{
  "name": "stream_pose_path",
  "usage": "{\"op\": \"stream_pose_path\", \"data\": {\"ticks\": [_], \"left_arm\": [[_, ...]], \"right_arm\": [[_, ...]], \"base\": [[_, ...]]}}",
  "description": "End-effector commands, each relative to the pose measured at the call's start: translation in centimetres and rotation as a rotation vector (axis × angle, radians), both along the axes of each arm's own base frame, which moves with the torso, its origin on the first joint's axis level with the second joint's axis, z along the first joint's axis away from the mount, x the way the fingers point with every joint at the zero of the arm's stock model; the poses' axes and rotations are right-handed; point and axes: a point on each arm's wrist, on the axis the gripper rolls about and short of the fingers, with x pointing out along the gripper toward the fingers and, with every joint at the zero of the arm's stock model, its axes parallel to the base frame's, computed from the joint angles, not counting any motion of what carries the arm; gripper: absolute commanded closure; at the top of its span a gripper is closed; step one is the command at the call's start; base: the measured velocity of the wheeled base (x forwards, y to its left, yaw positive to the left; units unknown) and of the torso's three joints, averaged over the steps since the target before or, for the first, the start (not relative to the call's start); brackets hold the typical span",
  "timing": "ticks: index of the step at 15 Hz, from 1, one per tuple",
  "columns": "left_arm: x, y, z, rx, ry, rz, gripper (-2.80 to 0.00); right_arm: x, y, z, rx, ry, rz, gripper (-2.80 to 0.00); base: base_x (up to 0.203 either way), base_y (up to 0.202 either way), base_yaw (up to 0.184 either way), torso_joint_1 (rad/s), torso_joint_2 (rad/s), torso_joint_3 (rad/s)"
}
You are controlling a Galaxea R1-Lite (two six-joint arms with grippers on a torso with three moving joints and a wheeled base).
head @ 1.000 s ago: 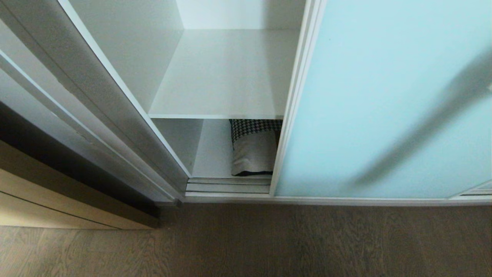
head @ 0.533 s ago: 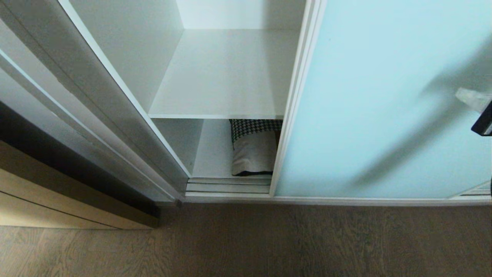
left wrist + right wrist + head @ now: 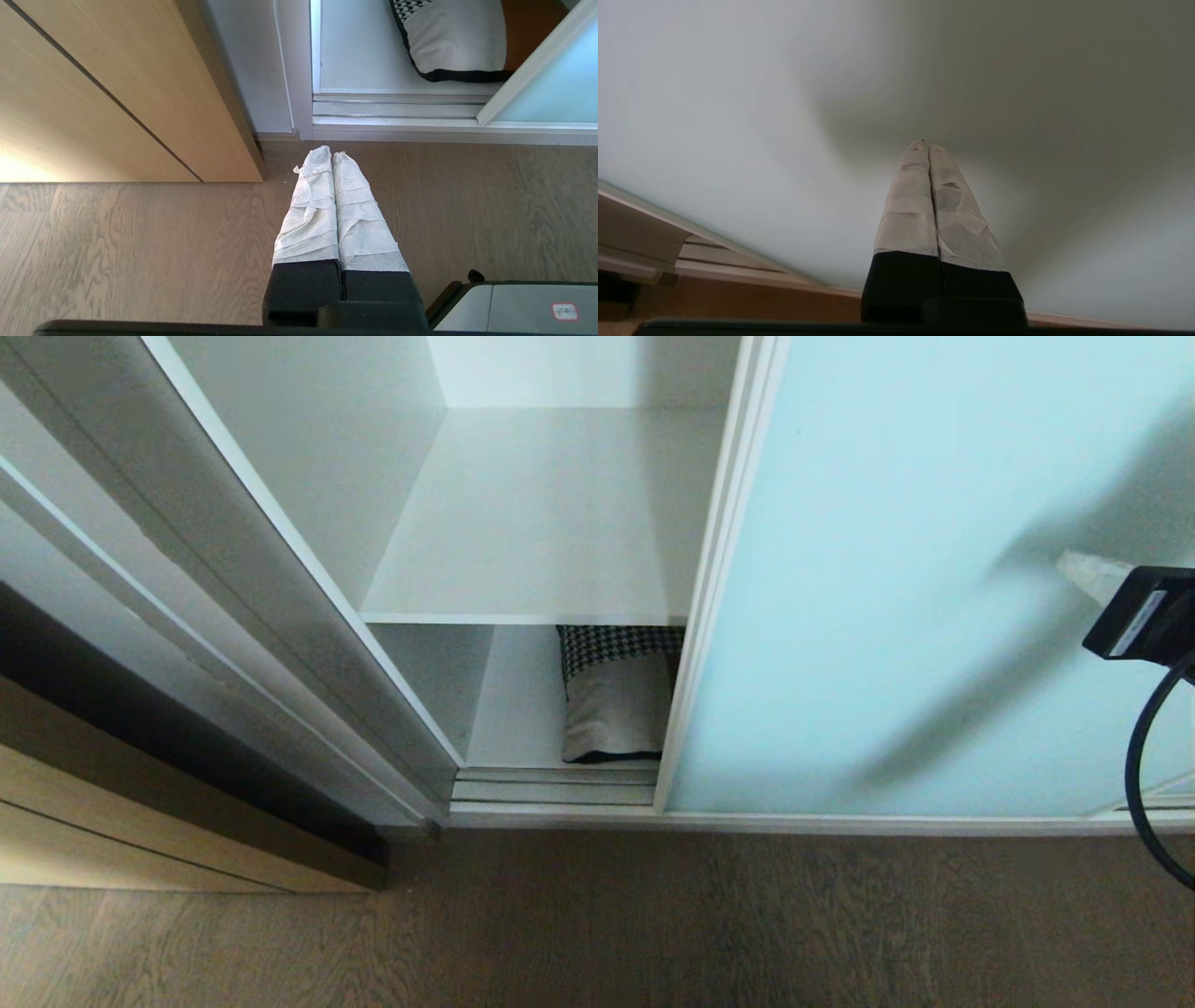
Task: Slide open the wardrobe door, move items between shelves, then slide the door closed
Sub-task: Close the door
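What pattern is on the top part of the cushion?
Black-and-white houndstooth on the cushion, above a plain cream panel; it shows best in the head view.

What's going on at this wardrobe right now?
The sliding wardrobe door stands partly open, showing a bare upper shelf and a patchwork cushion on the bottom board below it. The right hand, fingers shut, is up in front of the door's glass near its right side. The left hand, also shut, hangs over the floor, idle.
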Motion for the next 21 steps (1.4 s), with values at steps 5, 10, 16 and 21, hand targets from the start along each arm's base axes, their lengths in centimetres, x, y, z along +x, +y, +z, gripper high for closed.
{"op": "stream_pose_path", "data": {"ticks": [5,10,16,21], "left_arm": [[0.0,0.0,0.0,0.0,0.003,0.0,0.0],[0.0,0.0,0.0,0.0,0.003,0.0,0.0],[0.0,0.0,0.0,0.0,0.003,0.0,0.0],[0.0,0.0,0.0,0.0,0.003,0.001,0.0]], "right_arm": [[1.1,1.5,-1.0,-0.001,0.027,0.056,0.0],[-0.7,6.5,-0.9,0.021,0.027,0.148,0.0],[-4.2,12.6,1.2,0.014,-0.029,0.356,0.0],[-5.8,14.0,1.9,0.012,-0.045,0.448,0.0]], "base": [[0.0,0.0,0.0,0.0,0.0,0.0],[0.0,0.0,0.0,0.0,0.0,0.0],[0.0,0.0,0.0,0.0,0.0,0.0],[0.0,0.0,0.0,0.0,0.0,0.0]]}}
